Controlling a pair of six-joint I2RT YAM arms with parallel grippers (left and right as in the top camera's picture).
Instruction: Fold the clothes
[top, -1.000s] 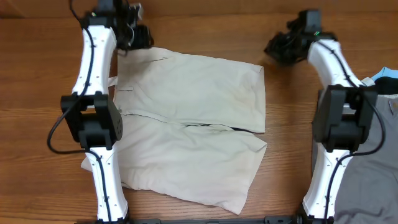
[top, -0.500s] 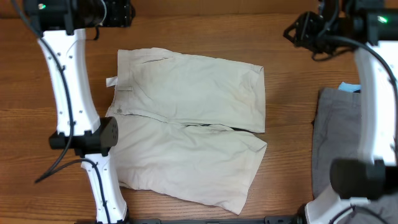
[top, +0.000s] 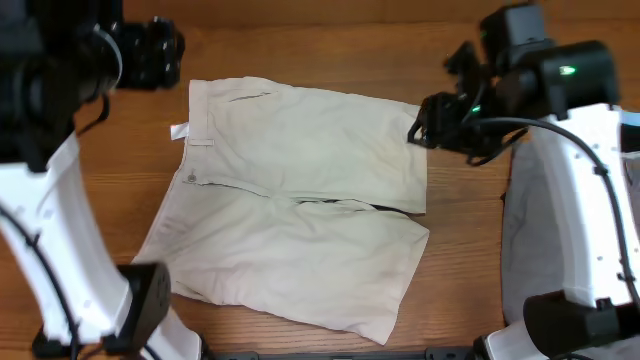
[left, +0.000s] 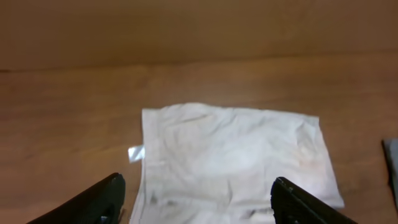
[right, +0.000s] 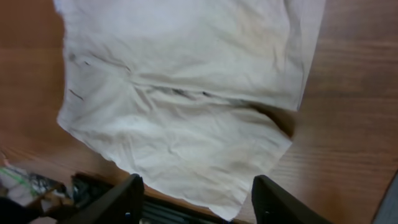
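The beige shorts (top: 300, 200) lie flat on the wooden table, waistband to the left with a small white tag (top: 179, 130), both legs to the right. They also show in the left wrist view (left: 236, 155) and the right wrist view (right: 180, 106). My left gripper (top: 150, 52) hangs high above the table's far left corner, open and empty, with its fingertips (left: 196, 199) wide apart. My right gripper (top: 432, 122) hovers high above the upper leg's hem, open and empty, with its fingertips (right: 196, 199) wide apart.
A grey garment (top: 540, 230) lies at the table's right edge, partly under the right arm, with a light-blue piece (top: 632, 120) beyond it. The table's front edge and a black rail (right: 174, 208) show in the right wrist view.
Both arms have risen toward the camera. The left gripper moved left off the waistband corner; the right gripper swung toward the table's front edge to over the upper leg's hem. The shorts have not moved.
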